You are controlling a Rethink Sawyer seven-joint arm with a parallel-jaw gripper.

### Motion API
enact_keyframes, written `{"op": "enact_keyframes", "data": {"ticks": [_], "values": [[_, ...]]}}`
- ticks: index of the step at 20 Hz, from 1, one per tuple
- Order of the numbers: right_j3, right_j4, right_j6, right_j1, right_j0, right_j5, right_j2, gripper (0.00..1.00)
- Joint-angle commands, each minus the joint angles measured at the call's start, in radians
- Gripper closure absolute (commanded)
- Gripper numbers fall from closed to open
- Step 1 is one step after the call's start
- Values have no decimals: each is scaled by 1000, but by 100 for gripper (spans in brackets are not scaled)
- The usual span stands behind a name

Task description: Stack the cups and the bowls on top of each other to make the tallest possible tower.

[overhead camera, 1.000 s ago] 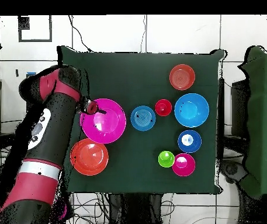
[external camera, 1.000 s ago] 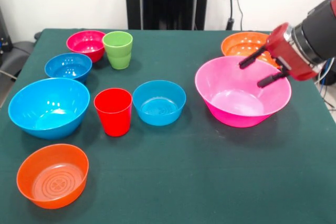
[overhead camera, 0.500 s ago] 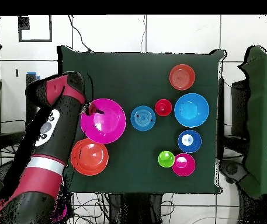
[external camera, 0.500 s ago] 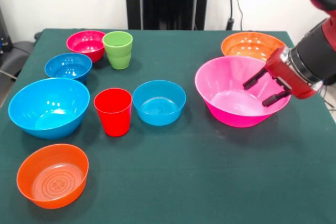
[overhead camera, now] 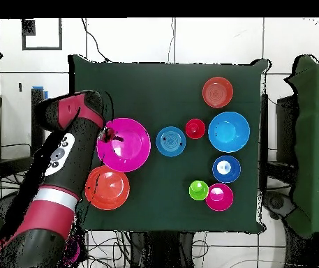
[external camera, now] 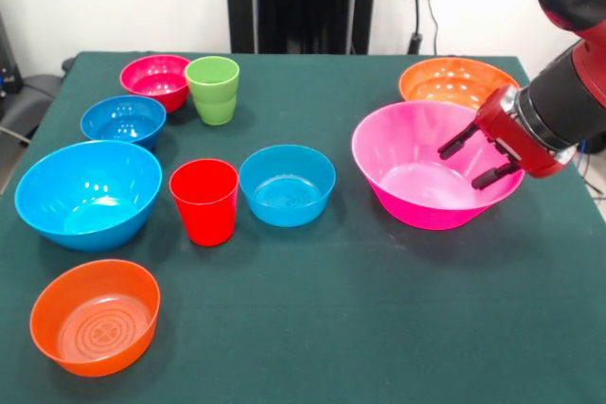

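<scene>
The huge hot-pink bowl (external camera: 417,172) stands alone at the right of the front view and also shows in the overhead view (overhead camera: 128,146). My gripper (external camera: 473,159) is open and empty, its two fingers reaching into the bowl's right side just inside the rim; contact cannot be told. It shows in the overhead view (overhead camera: 109,136) at the bowl's left edge. The red cup (external camera: 204,202) and the green cup (external camera: 213,90) stand upright at the left. All bowls stand singly; no tower shows and no purple bowl shows.
An orange bowl (external camera: 445,79) stands right behind the pink one. A medium blue bowl (external camera: 287,184), a large light blue bowl (external camera: 88,193), a small blue bowl (external camera: 123,120), a magenta bowl (external camera: 151,78) and a second orange bowl (external camera: 95,316) spread over the left half.
My gripper has come down from above the pink bowl's rim to inside its right side, then barely shifted. The arm has shifted slightly at the table's edge. No bowl or cup has moved.
</scene>
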Motion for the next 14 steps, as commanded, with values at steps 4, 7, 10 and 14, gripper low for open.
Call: {"op": "enact_keyframes", "data": {"ticks": [4, 7, 10, 14], "values": [[55, 70, 243, -4, 32, -37, 124, 0], [57, 83, 249, -3, 40, -39, 121, 0], [47, 95, 254, -8, 47, -19, 113, 0], [23, 120, 274, 2, 54, -22, 110, 0]]}}
